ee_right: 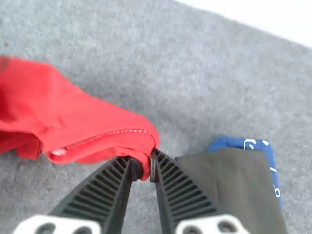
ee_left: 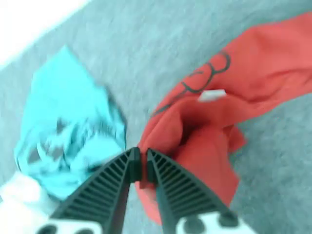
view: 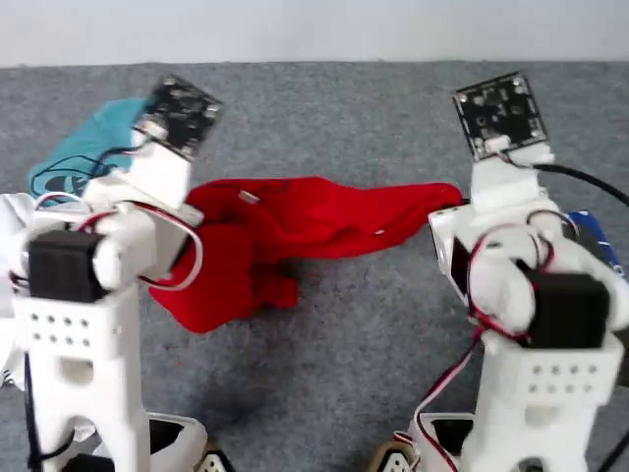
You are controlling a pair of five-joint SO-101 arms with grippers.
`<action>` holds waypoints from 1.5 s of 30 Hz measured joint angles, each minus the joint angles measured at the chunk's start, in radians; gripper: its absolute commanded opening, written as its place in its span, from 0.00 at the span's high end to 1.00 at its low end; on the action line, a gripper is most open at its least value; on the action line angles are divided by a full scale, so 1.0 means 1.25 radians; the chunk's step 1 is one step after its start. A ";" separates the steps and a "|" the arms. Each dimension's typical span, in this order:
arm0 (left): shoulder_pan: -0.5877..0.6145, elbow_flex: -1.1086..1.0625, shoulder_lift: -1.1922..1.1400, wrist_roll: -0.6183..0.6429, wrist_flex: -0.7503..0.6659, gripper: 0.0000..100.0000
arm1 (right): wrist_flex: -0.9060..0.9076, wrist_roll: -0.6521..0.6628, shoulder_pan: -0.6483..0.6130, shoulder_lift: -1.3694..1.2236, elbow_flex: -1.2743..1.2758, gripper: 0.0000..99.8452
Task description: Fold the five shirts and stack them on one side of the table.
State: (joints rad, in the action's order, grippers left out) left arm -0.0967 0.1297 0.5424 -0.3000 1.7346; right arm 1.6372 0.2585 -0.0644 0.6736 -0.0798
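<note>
A red shirt point(view: 295, 231) stretches across the middle of the grey table, bunched and partly lifted between the two arms. My left gripper point(ee_left: 142, 163) is shut on the red shirt point(ee_left: 219, 117) at its left end. At the right end, my right gripper point(ee_right: 142, 165) is shut on a hemmed edge of the red shirt point(ee_right: 63, 126). A crumpled teal shirt point(view: 88, 147) lies at the far left of the table, beside the left gripper, as the teal shirt point(ee_left: 68, 126) shows in the left wrist view.
A stack with a dark grey shirt point(ee_right: 234, 180) on top of a blue shirt point(ee_right: 243, 145) lies just right of the right gripper. The blue shirt point(view: 595, 236) peeks out behind the right arm. Bare grey table point(view: 354, 344) lies in front of the red shirt.
</note>
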 measured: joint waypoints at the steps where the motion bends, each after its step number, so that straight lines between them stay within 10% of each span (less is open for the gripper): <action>1: -0.010 0.025 0.032 0.001 0.000 0.99 | 0.000 0.000 0.000 0.009 0.000 0.99; 8: -0.169 -0.050 0.146 0.061 0.001 0.99 | 0.005 0.000 0.005 0.022 0.000 0.99; 19: -0.112 -0.180 0.122 0.005 -0.009 0.99 | 0.018 0.000 0.087 0.022 0.000 0.99; 45: 0.065 0.733 0.134 0.066 0.004 0.99 | -0.106 -0.044 0.327 0.443 -0.266 0.99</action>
State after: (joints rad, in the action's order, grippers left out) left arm -0.0153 1.0457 0.7096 -0.2171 1.7392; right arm 1.5052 0.2033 0.3437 1.2275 -0.4127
